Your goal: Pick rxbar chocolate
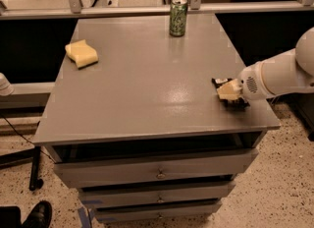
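The rxbar chocolate (pixel 220 81) is a flat black bar lying near the right edge of the grey table (pixel 147 74). It is mostly hidden under my gripper (pixel 229 92); only dark ends show beside and below it. The gripper, cream-coloured at the tip of the white arm (pixel 279 74), reaches in from the right and sits low, right on top of the bar.
A green drink can (pixel 178 17) stands at the table's back edge. A yellow sponge (pixel 82 53) lies at the back left. Drawers (pixel 157 173) are below the tabletop. A shoe (pixel 37 215) is on the floor at the lower left.
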Controlling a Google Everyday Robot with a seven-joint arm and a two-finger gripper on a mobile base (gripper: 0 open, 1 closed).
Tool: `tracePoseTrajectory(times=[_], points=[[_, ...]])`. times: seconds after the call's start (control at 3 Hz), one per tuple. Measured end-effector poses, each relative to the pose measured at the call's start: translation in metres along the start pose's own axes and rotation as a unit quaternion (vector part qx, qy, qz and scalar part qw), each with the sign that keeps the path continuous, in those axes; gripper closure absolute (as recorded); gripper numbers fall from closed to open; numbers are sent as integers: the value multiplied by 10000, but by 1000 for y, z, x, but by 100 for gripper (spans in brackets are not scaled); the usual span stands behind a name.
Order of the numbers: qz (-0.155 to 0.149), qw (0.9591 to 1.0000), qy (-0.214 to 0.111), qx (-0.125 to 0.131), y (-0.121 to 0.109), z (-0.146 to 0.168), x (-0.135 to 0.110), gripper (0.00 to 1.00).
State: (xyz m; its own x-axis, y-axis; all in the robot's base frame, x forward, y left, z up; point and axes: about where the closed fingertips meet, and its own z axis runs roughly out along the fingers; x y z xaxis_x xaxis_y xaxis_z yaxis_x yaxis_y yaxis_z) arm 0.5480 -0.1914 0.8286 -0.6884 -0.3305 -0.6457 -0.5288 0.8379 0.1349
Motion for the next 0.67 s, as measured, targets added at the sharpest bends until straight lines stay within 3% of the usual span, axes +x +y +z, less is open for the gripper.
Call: tracePoseTrajectory(times=[0.33,0.67], points=[[0,10000,0,0,0,0,0,60],[-21,9991,-361,-222,4,-21,-18,37]])
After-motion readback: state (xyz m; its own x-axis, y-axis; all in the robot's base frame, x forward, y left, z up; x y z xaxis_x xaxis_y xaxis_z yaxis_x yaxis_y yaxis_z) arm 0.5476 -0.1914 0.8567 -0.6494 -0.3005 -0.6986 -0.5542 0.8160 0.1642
